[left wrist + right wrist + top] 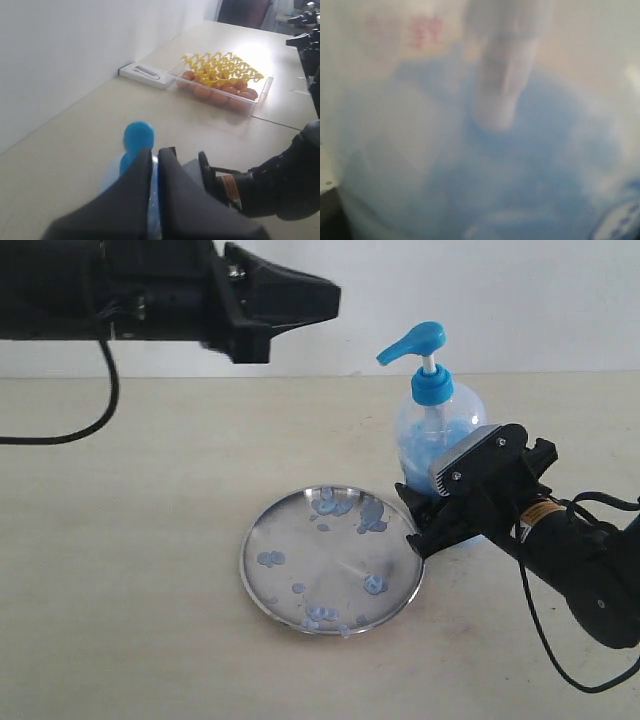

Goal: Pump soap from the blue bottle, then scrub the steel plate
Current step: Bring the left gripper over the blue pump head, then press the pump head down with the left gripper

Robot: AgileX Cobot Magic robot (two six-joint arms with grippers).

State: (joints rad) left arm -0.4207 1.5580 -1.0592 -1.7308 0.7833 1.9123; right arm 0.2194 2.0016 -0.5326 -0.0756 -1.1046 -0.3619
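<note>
The blue bottle (440, 415) stands upright just behind the right rim of the steel plate (300, 540), its bright blue pump head up and its spout pointing left. Pale blue soap (371, 516) lies in blobs and smears across the plate. My right gripper (418, 516) is shut on the bottle's lower body; in the right wrist view the bottle (485, 165) fills the picture as a blur and hides the jaws. My left gripper (330, 300) hangs shut, high and to the left of the pump. In the left wrist view the pump head (138, 137) shows just past the left gripper (155, 150).
In the left wrist view, a clear tray of eggs (220, 87) with a yellow insert lies farther along the table, and a flat white box (145, 75) rests against the wall. The right arm (280, 185) and its cables (540, 630) lie to the right of the bottle.
</note>
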